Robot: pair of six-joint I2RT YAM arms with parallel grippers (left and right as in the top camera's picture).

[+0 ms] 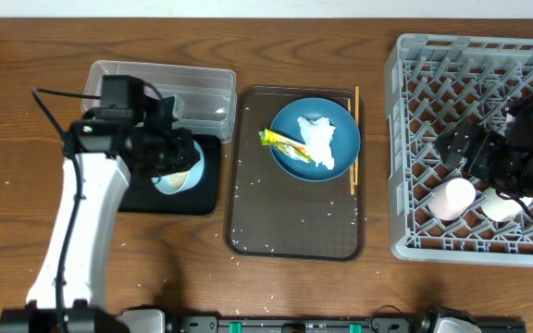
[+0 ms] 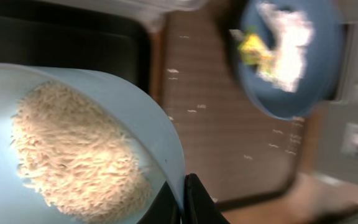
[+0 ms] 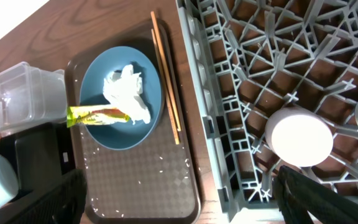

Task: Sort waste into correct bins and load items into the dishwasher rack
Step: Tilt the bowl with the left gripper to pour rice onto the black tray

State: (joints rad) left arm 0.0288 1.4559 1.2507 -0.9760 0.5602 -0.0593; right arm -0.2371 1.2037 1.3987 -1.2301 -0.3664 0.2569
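Note:
My left gripper (image 1: 176, 153) is shut on the rim of the light blue bowl (image 1: 179, 176), holding it tilted over the black tray (image 1: 202, 199). In the left wrist view the fingers (image 2: 182, 199) pinch the bowl's wall (image 2: 135, 106), and white rice (image 2: 73, 155) lies inside. The dark blue dish (image 1: 290, 162) holds the white napkin (image 1: 320, 139) and the yellow-green wrapper (image 1: 280, 141). The chopsticks (image 1: 354, 139) lie beside it. My right gripper (image 1: 475, 157) is open and empty over the grey rack (image 1: 405, 139), near the pink cup (image 1: 452, 199) and the whitish cup (image 1: 500, 205).
The clear tub (image 1: 160, 88) stands behind the black tray. The brown serving tray (image 1: 294, 222) carries the dish and scattered rice grains. Loose grains also lie on the table in front of it. The right wrist view shows the pink cup (image 3: 298, 137) upside down among the rack pegs.

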